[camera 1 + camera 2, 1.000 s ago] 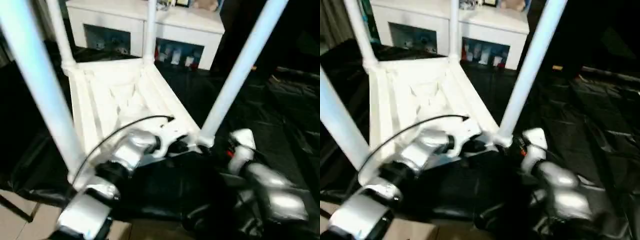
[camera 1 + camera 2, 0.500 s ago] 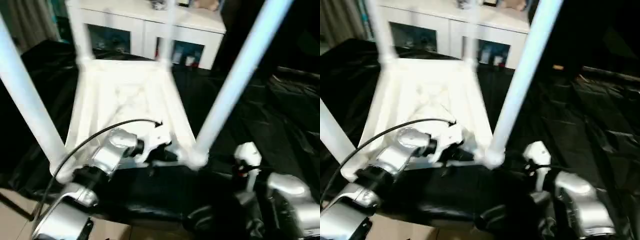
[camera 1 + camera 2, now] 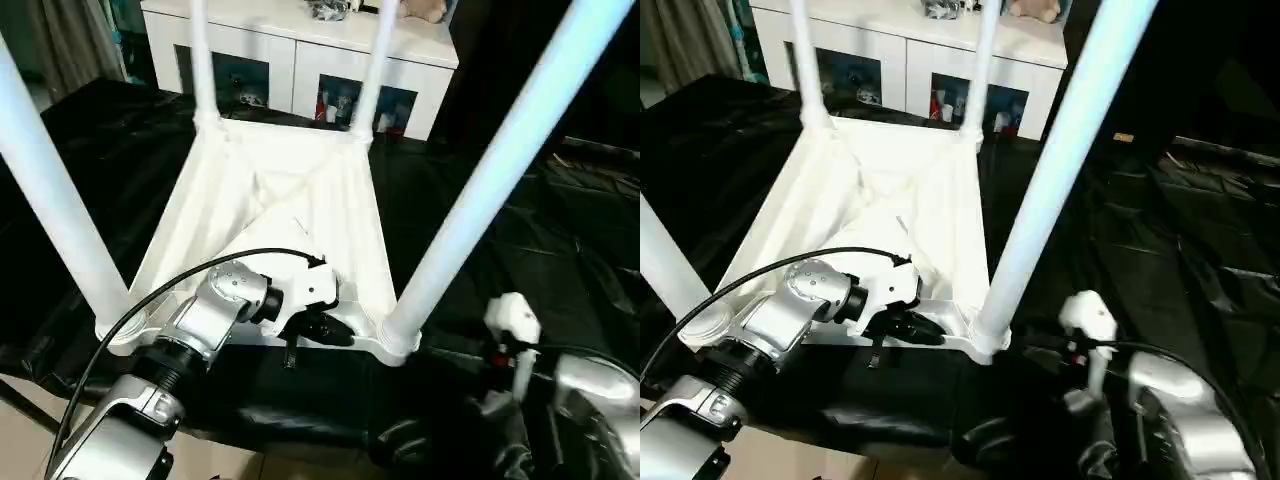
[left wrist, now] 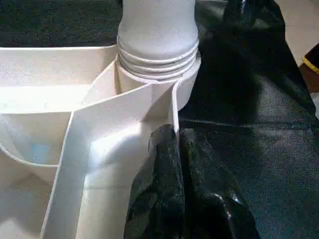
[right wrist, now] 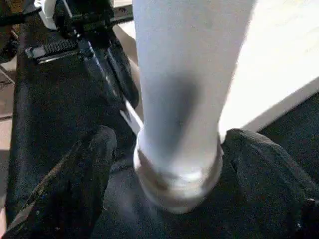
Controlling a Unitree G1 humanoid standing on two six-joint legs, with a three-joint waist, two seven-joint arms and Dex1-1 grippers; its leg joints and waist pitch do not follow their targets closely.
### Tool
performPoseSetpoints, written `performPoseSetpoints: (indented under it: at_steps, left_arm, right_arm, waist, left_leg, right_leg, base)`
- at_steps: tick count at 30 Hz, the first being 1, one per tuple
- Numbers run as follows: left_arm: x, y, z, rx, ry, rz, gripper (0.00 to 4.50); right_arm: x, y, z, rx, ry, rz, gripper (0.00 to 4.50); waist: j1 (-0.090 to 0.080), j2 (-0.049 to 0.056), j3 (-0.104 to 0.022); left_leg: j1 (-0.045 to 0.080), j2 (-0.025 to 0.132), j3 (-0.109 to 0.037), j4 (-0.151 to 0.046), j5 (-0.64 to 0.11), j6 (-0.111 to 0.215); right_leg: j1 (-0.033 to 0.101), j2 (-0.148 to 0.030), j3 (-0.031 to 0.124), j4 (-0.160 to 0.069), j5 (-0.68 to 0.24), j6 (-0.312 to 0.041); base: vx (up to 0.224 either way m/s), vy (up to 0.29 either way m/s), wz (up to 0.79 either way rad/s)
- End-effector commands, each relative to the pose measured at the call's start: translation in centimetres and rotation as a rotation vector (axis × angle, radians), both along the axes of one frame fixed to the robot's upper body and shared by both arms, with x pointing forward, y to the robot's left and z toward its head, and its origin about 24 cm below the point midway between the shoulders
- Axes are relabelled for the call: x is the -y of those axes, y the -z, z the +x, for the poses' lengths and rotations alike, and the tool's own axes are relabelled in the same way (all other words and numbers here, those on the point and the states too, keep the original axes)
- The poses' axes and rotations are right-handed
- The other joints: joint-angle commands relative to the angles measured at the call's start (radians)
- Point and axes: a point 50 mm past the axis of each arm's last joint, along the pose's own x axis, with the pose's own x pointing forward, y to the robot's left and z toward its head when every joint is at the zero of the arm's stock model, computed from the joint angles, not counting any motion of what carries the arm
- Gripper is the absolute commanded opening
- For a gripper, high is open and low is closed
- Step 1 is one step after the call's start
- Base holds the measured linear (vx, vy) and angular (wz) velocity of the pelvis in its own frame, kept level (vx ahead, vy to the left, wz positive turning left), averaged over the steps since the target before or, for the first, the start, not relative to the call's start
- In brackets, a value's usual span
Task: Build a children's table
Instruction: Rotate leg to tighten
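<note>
White plastic rectangular table top (image 3: 275, 215) lies upside down on black sheeting (image 3: 520, 230), all four white tapered tube legs (image 3: 500, 170) standing in corner sockets. Only flipping upright seems left. Left gripper (image 3: 318, 330) fingers pinched together at near rim; right gripper (image 5: 164, 164) fingers wide, straddling near-right leg.

I see the children's table (image 3: 290, 215) in plain white all over, its underside crossed by a ribbed X pattern in the same white, and its legs (image 3: 500, 175) white too, shading faintly bluish toward the upper right of the frame. Under it, the sheet (image 3: 560, 250) is glossy black with pale creases. My left gripper (image 4: 177, 164) has shiny black fingers (image 4: 154, 194); the forearm (image 3: 215, 315) behind it is silver with a black cable (image 3: 180, 285). Near the top edge, the cabinet (image 3: 300, 50) is white, its glass fronts showing blue and red specks.
</note>
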Motion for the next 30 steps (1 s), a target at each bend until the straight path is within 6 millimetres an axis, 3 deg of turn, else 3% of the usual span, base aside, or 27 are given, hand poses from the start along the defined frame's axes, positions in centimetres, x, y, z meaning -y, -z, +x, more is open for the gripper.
performPoseSetpoints:
  at_steps: [1,4,8,9,15,24,30]
  left_arm:
    - [1.1,1.1,-1.2,-0.052,0.089,0.038,0.00]
    - [1.1,1.1,-1.1,-0.042,0.074,0.038,0.00]
    - [1.1,1.2,-1.0,-0.030,0.053,0.036,0.00]
    - [1.1,1.1,-0.9,-0.029,0.048,0.036,0.00]
    - [1.0,1.1,-0.9,-0.030,0.043,0.038,0.00]
    - [0.4,1.4,-1.2,-0.060,0.048,0.050,0.00]
    - [1.0,1.5,-0.7,-0.049,-0.031,0.014,0.00]
  right_arm:
    - [-0.2,0.3,0.5,0.011,0.008,-0.034,3.81]
    - [-0.8,0.9,1.2,0.018,0.025,-0.067,3.81]
    - [-1.3,1.2,1.5,0.020,0.016,-0.085,3.81]
    - [-1.4,1.3,1.6,0.019,0.016,-0.085,3.81]
    - [-1.3,1.4,1.8,0.017,0.024,-0.073,3.34]
    - [-1.9,1.5,1.5,0.002,0.044,0.007,2.77]
    - [-2.0,1.8,2.3,-0.013,0.233,0.098,2.72]
  waist:
    - [-0.008,-0.001,-0.038]
    - [-0.007,-0.007,-0.040]
    - [-0.004,-0.004,-0.040]
    - [-0.002,-0.008,-0.040]
    - [-0.004,-0.009,-0.039]
    - [-0.007,-0.009,-0.041]
    - [-0.015,-0.007,-0.039]
  left_leg:
    - [-0.004,-0.005,0.015,-0.067,-0.236,0.054]
    - [-0.007,-0.005,0.015,-0.065,-0.204,0.050]
    - [-0.003,-0.006,0.018,-0.063,-0.193,0.052]
    - [-0.004,-0.006,0.018,-0.062,-0.191,0.056]
    - [-0.004,-0.006,0.016,-0.063,-0.216,0.056]
    - [-0.003,-0.006,0.017,-0.062,-0.202,0.058]
    - [-0.004,-0.007,0.016,-0.064,-0.230,0.044]
  right_leg:
    - [0.042,-0.032,0.032,-0.071,-0.259,-0.151]
    - [0.044,-0.032,0.032,-0.062,-0.218,-0.161]
    - [0.046,-0.031,0.033,-0.060,-0.184,-0.171]
    - [0.048,-0.031,0.033,-0.059,-0.181,-0.171]
    - [0.047,-0.034,0.033,-0.065,-0.235,-0.156]
    - [0.048,-0.032,0.033,-0.060,-0.203,-0.167]
    - [0.043,-0.032,0.033,-0.065,-0.242,-0.163]
  base:
    - [0.000,0.000,0.00]
    - [0.000,0.000,0.00]
    - [0.000,0.000,0.00]
    - [0.000,0.000,0.00]
    - [0.000,0.000,0.00]
    - [0.000,0.000,0.00]
    - [0.000,0.000,0.00]
